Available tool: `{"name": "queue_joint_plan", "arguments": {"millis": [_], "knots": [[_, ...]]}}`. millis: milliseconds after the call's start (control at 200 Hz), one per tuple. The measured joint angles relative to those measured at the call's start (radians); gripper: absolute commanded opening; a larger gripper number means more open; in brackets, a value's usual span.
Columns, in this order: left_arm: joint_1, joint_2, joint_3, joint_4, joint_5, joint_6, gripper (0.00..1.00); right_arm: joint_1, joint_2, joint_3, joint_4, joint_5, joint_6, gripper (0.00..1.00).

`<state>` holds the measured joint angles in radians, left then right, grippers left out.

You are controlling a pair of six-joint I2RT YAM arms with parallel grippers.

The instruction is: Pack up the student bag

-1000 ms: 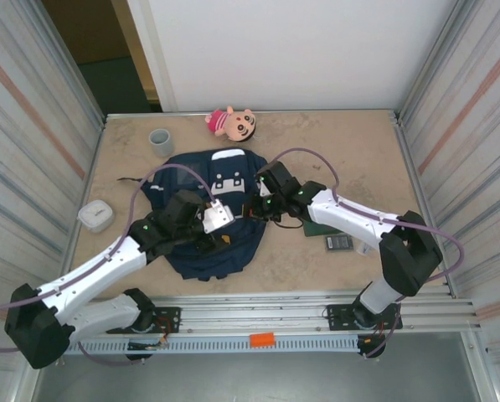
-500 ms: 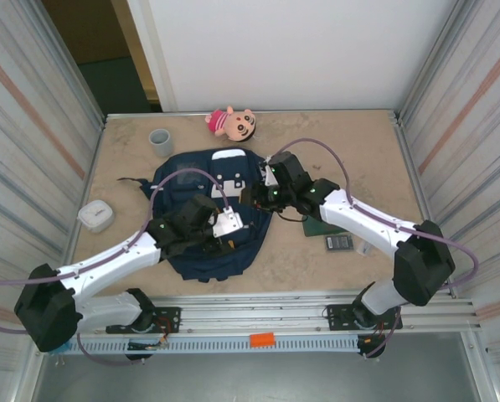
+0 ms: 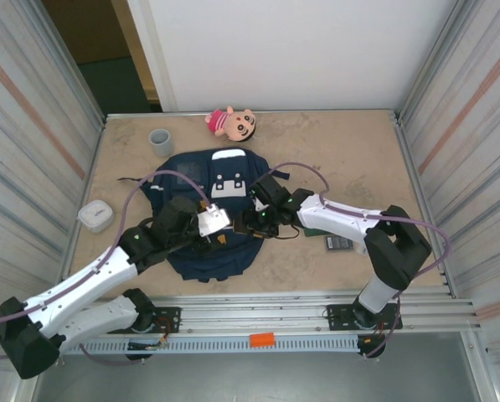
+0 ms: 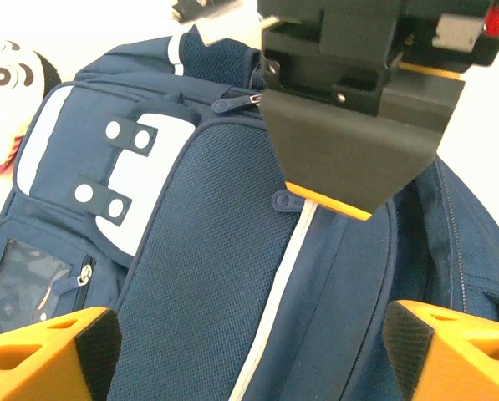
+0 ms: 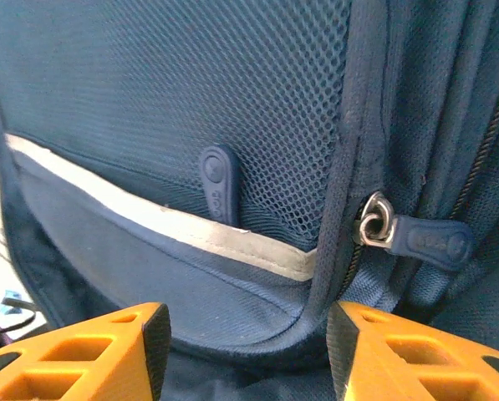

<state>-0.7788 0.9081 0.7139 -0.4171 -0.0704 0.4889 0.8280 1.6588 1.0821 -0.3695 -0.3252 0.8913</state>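
At the left edge of the desk point(image 3: 350, 159) sits a small white box point(image 3: 95, 217), with a grey cup point(image 3: 161, 141) farther back. The left gripper point(image 4: 249, 334) hangs over the student bag point(image 3: 201, 255) with its orange fingers point(image 4: 48, 355) spread wide and nothing between them. The navy student bag lies flat in the middle of the desk between the two arms, a pink doll point(image 3: 233, 124) just beyond its far end. To the right, the right gripper point(image 5: 247, 334) is low over the bag's mesh pocket, fingers apart and pinching nothing, close to two zipper pulls point(image 5: 218, 182), and a dark calculator point(image 3: 339, 242) lies on the desk past that arm.
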Motion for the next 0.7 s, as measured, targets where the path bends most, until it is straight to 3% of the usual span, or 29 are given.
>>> {"name": "queue_joint_plan", "arguments": {"millis": [331,366,486,566,702], "knots": [[0.0,-0.018,-0.028,-0.004,-0.006,-0.023,0.84,0.025,0.042,0.046,-0.051,0.111,0.0,0.57],[0.0,-0.018,-0.029,-0.001,-0.006,-0.023,0.84,0.026,0.044,0.046,-0.051,0.12,0.001,0.51],[0.0,-0.018,-0.034,0.004,-0.006,-0.023,0.84,0.022,0.069,0.046,-0.026,0.119,0.016,0.1],[0.0,-0.012,-0.034,0.001,-0.007,-0.02,0.84,0.015,0.074,0.04,-0.008,0.099,0.027,0.0],[0.0,0.0,-0.032,-0.04,-0.016,0.001,0.84,0.007,0.035,0.039,0.014,0.063,0.034,0.0]]}}
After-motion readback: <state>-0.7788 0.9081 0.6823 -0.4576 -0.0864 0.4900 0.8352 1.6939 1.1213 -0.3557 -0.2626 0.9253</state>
